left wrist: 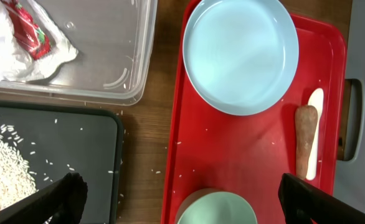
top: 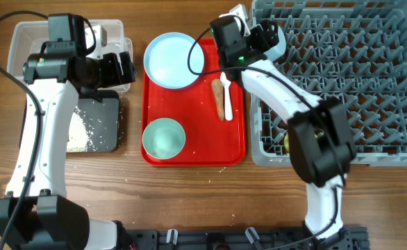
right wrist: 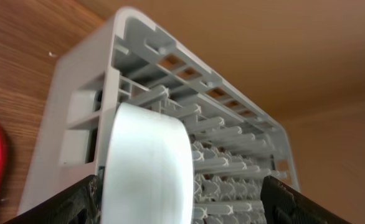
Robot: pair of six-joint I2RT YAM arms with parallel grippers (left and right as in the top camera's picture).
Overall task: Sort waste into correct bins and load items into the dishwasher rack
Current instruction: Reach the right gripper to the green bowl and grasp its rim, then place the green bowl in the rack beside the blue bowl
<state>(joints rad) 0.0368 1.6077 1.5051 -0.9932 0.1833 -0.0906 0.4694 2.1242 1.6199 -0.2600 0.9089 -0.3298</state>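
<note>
Overhead and wrist views of a wooden worktop (top: 189,201).

At far left, a clear tub (top: 23,35) holds a crumpled red-and-white wrapper and napkin (left wrist: 27,43). The left arm hides part of the tub from above. Just below it, a black tray (top: 103,128) carries white rice crumbs (left wrist: 5,174), with a few grains on the wood beside it.

The left gripper (left wrist: 179,190) hangs above the inner edges of the bins and the red serving tray (top: 203,139). Its jaws are wide apart and hold nothing.

On the red serving tray lie a pale blue plate (top: 172,60) at the top and a pale bowl (top: 164,137) below it. To their right, a brown sausage-shaped piece (top: 220,99) partly overlaps a white spoon (left wrist: 317,102).

At right is the grey dishwasher rack (top: 342,76). The right arm crosses its left edge. The right gripper (right wrist: 179,186) is at the rack's upper left corner, jaws apart, wider than a second bowl (right wrist: 148,155), which stands on edge in that corner between them.
</note>
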